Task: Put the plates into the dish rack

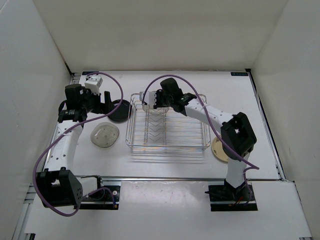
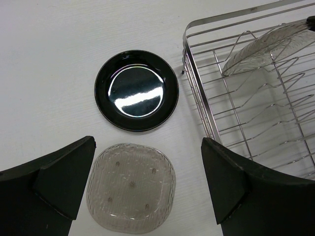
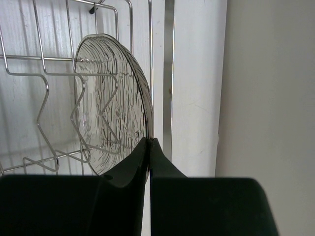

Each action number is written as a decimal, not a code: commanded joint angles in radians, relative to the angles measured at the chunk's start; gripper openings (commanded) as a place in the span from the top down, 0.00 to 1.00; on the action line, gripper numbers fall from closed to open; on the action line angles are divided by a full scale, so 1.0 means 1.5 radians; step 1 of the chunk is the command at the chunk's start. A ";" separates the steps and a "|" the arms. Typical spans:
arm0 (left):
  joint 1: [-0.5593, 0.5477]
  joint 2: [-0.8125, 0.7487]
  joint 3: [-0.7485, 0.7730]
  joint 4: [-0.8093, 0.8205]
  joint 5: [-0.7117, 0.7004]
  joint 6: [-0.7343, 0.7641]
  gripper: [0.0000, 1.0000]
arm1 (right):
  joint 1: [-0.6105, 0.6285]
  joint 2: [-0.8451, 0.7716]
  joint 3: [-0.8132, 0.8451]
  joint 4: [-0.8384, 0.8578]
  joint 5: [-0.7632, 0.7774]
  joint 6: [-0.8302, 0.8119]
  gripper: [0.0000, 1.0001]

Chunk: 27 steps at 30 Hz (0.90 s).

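Note:
The chrome wire dish rack point(image 1: 167, 131) stands mid-table. My right gripper point(image 3: 149, 142) is shut on the rim of a clear glass plate point(image 3: 113, 98), which stands on edge between the dividers at the rack's far left end point(image 1: 150, 104). A glossy black plate point(image 2: 137, 90) lies flat on the table left of the rack. Nearer lies a second clear plate point(image 2: 132, 187), squarish with rounded corners. My left gripper point(image 2: 147, 147) hangs open above these two plates and holds nothing. A cream plate point(image 1: 218, 149) lies to the right of the rack, partly hidden by the right arm.
White walls close in the table on the left, back and right. A metal rail point(image 1: 175, 178) runs along the near edge between the arm bases. Purple cables point(image 1: 116, 82) loop over both arms.

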 commanded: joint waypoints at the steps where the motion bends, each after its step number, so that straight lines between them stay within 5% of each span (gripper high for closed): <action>1: 0.003 -0.018 -0.002 0.007 0.017 0.006 0.00 | 0.003 0.019 0.018 -0.046 0.000 0.028 0.99; 9: 0.003 -0.018 -0.002 0.007 0.017 0.006 0.00 | 0.003 0.025 0.010 -0.007 0.044 0.041 0.83; 11: 0.003 -0.018 -0.002 0.007 0.017 0.006 0.00 | 0.009 0.025 0.010 -0.007 0.057 0.041 0.68; 17: 0.003 -0.018 -0.008 0.007 0.017 0.006 0.00 | 0.009 0.018 -0.011 0.043 0.104 0.040 0.46; 27: 0.003 -0.018 -0.008 0.007 0.004 0.006 0.00 | 0.009 -0.044 -0.026 0.103 0.191 0.010 0.36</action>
